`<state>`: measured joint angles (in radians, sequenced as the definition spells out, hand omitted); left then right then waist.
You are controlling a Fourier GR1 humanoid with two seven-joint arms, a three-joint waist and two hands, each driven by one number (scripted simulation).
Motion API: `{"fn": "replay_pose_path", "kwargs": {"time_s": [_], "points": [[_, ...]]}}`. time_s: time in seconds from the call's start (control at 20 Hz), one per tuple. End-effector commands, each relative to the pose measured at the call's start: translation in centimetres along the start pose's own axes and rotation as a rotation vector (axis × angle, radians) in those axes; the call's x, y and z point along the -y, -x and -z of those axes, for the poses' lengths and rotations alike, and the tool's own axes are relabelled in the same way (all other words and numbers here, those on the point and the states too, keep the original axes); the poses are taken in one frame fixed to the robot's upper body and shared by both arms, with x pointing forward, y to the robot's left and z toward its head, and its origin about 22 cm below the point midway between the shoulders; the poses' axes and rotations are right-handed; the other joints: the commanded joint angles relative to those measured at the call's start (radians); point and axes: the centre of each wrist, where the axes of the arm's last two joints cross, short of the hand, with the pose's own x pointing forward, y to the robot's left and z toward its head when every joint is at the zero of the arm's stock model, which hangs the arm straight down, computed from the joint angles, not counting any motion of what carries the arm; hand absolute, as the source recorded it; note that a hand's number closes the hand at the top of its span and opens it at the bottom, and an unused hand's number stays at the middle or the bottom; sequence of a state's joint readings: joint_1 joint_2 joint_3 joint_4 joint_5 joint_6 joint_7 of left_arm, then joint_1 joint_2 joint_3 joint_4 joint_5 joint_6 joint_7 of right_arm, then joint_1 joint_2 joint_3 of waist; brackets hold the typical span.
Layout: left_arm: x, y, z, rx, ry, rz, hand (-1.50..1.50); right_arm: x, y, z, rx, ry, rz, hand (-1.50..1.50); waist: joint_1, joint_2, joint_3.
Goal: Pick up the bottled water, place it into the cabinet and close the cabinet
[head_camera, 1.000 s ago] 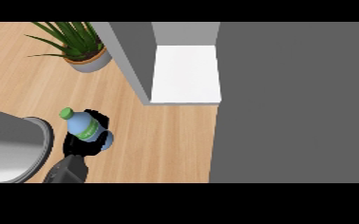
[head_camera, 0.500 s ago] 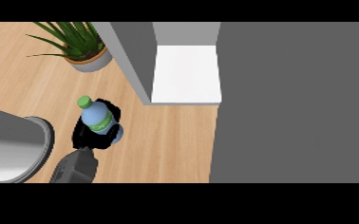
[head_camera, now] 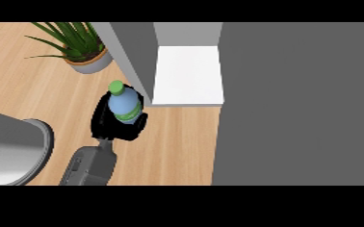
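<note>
The water bottle point(head_camera: 125, 107) is clear blue with a green cap and a green label. It stands upright in my left hand point(head_camera: 117, 122), whose black fingers are curled round its lower part. Hand and bottle sit just left of the cabinet's open front, close to its grey left wall point(head_camera: 133, 55). The cabinet's white shelf floor point(head_camera: 189, 75) lies bare to the right of the bottle. My grey forearm point(head_camera: 90, 165) comes in from the lower left. My right hand does not show.
A potted plant point(head_camera: 80, 48) stands at the back left on the wooden counter point(head_camera: 43, 96). A rounded grey vessel point(head_camera: 21, 149) lies at the left edge. A wide dark grey panel point(head_camera: 292, 106) fills the right side.
My left hand has carried the bottle away from me and to the right, from the middle of the counter to beside the cabinet's left wall.
</note>
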<state>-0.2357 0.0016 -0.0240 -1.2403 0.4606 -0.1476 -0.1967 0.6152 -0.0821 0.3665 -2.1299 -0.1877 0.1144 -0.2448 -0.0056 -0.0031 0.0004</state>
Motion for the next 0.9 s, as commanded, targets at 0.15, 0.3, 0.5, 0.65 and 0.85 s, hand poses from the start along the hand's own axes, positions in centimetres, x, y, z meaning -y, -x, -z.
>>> {"fn": "replay_pose_path", "kwargs": {"time_s": [0.15, 0.3, 0.5, 0.65, 0.85], "points": [[6.1, -1.1, 3.4, 0.013, 0.014, 0.067, 1.5, -1.6, 0.1, 0.3, -0.008, -0.002, 0.003, -1.5, -0.006, 0.002, 0.0], [8.3, -2.3, 6.3, 0.011, 0.006, 0.088, 1.5, 0.4, -1.1, 1.3, 0.005, 0.005, 0.011, -1.5, -0.009, 0.004, 0.0], [9.2, -1.7, 6.9, 0.063, 0.005, 0.226, 1.5, -0.5, 0.4, 0.4, -0.005, -0.017, 0.018, -1.5, -0.018, 0.004, 0.0], [11.2, -3.1, 8.3, 0.07, 0.005, 0.269, 1.5, 0.4, -0.5, 1.2, 0.001, -0.009, 0.011, -1.5, -0.022, 0.006, 0.0], [12.1, -3.5, 9.0, 0.099, -0.031, 0.317, 1.5, 0.7, 0.1, 0.9, -0.004, -0.015, 0.015, -1.5, -0.03, 0.007, 0.0]]}}
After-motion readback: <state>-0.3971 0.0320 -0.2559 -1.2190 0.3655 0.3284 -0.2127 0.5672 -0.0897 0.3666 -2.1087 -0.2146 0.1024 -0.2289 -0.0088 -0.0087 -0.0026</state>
